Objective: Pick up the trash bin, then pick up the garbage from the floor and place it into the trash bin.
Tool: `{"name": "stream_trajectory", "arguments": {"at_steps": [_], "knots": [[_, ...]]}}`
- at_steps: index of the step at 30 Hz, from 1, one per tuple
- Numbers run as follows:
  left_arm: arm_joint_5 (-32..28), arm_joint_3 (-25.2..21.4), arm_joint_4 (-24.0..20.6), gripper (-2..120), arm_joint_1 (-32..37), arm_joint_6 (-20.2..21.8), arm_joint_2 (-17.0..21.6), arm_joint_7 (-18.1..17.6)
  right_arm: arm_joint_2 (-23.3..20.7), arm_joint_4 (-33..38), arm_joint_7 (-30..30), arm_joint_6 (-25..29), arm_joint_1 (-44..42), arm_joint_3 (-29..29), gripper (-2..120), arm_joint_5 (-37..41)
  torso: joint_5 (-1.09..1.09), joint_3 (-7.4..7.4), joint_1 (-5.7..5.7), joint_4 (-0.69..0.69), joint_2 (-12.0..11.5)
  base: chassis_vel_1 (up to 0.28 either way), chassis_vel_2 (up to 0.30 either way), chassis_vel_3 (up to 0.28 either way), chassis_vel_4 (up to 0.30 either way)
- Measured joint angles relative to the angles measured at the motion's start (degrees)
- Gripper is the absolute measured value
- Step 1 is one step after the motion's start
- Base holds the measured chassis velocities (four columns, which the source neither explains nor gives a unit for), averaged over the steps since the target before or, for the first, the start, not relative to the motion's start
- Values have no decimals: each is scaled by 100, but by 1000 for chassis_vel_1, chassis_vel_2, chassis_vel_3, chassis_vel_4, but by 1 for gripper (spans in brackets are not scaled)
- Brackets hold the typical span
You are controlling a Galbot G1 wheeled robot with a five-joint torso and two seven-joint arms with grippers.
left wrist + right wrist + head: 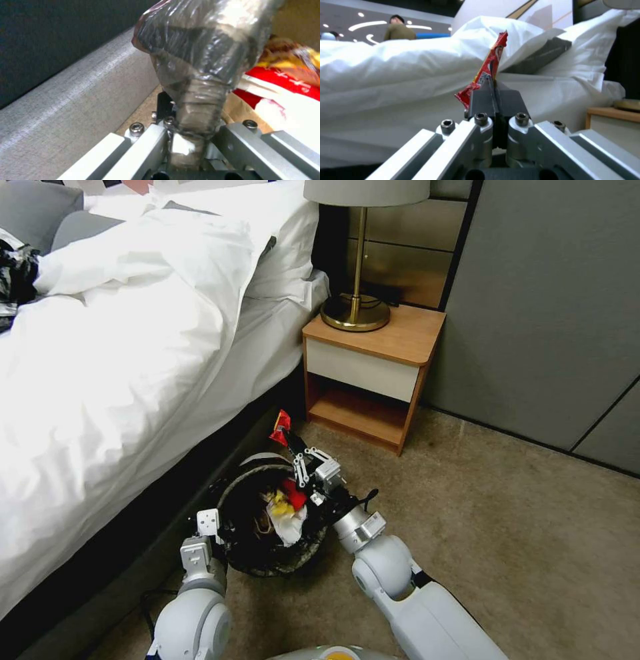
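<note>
Red wrapper (488, 70), print unreadable, in right hand (493, 86).

Left end effector (215, 527) is clamped low at left; right end effector (291, 441) is pinched closed, raised forward.

The right gripper (493, 86) is pinched tight on a red wrapper (488, 68), which stands up between its dark fingers (481, 101). Behind the wrapper lies the bed (386, 82) with its rumpled white duvet and pillows (586, 42). A wooden nightstand (613, 112) stands beside the bed.
</note>
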Motion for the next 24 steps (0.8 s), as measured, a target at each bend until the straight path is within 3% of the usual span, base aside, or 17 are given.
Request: {"name": "stream_trajectory", "arguments": {"at_steps": [14,24], "knots": [[-62,-20,-47,0,-28,26,74,-2,-184,114,-358,104,-160,-118,0,97,0,0,0,0,0,0,0,0,0],[-343,-75,-213,0,-45,328,184,-47,-1056,91,-449,273,-589,-405,0,-85,0,0,0,0,0,0,0,0,0]]}}
